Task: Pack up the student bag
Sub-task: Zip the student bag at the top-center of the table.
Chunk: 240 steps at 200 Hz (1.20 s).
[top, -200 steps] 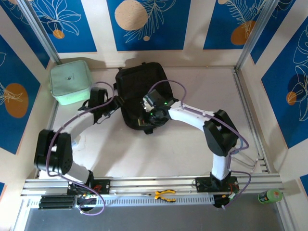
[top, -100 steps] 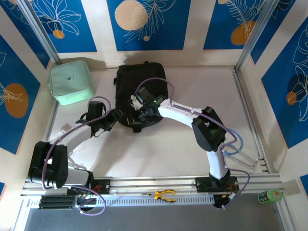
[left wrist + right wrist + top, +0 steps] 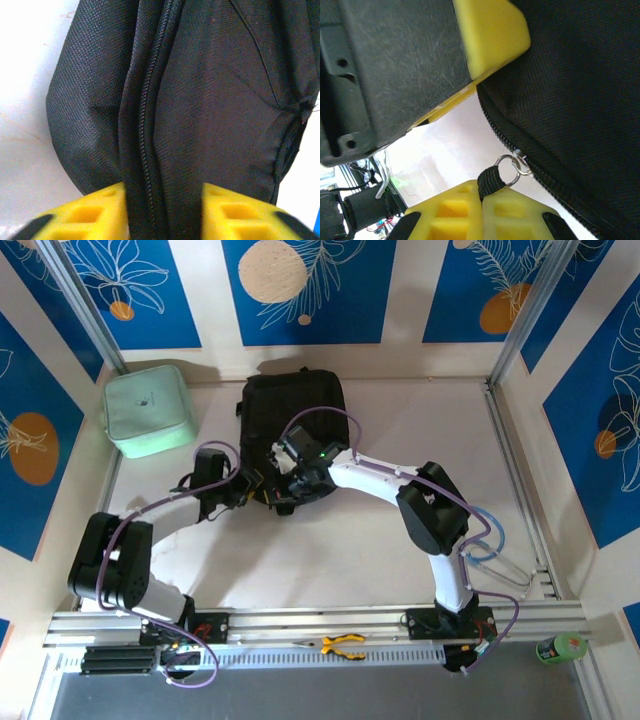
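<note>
Table [image 3: 380, 540]: pale and flat, under everything.
Student bag [image 3: 292, 425]: black and soft, lying flat in the upper middle of the top view, long way running from the top of the frame down to the bottom, low end nearest the arms.
Green case [image 3: 148, 410]: at the upper left, well apart from the bag, not touched.
Left gripper [image 3: 250, 487]: at the bag's lower left corner; in its own camera, left gripper [image 3: 162, 215] narrow, yellow fingers [image 3: 92, 212] on both sides of a fold of the bag, seems to pinch it.
Right gripper [image 3: 290, 480]: at the bag's low edge, just to the right of the left one; in its own camera, right gripper [image 3: 481, 200] tight on the pull loop.
Zipper [image 3: 150, 100]: straight up the frame, away from the left fingers.
Zipper track [image 3: 560, 192]: from the middle down to the lower right, next to the pull.
Pull loop [image 3: 487, 180]: small black strap, clamped.
Ring [image 3: 512, 165]: tiny, silver, joins loop to zipper.
Next move, a guess: pull along the zipper line while the left side holds the bag.
</note>
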Available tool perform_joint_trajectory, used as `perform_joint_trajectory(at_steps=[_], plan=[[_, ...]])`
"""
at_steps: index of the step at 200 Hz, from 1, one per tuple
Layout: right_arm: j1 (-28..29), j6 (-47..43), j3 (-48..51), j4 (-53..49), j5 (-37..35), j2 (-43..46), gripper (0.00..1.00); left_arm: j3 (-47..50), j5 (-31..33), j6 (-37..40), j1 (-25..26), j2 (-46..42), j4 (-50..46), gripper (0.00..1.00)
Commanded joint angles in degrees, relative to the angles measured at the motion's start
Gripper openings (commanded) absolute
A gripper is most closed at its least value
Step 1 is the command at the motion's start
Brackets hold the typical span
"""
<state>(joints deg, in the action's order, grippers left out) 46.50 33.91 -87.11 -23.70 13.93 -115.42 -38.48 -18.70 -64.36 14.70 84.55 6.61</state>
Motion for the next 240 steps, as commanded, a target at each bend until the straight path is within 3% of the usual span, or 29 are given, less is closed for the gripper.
perform_joint_trajectory(at_steps=[1, 51, 141, 191, 240], plan=[[0.41, 0.41, 1.89, -1.61, -2.47, 2.77, 0.00, 0.01, 2.10, 0.93, 0.53, 0.39, 1.38, 0.24], [-2.25, 5.40, 12.02, -2.30, -10.16, 11.21, 0.00, -1.11, 6.33, 4.56, 0.41, 0.26, -2.89, 0.04], [-11.39, 10.91, 24.87, -4.11, -17.89, 22.04, 0.00, -2.78, 5.32, 7.47, 0.33, 4.11, -3.46, 0.02], [-7.77, 4.70, 21.69, -3.65, -15.74, 22.09, 0.00, -4.47, 3.19, 8.92, 0.33, 3.87, -4.91, 0.00], [-0.45, 1.77, 19.94, 0.29, -21.09, 20.03, 0.34, -6.03, -3.09, 9.69, 0.42, 0.95, -4.16, 0.00]])
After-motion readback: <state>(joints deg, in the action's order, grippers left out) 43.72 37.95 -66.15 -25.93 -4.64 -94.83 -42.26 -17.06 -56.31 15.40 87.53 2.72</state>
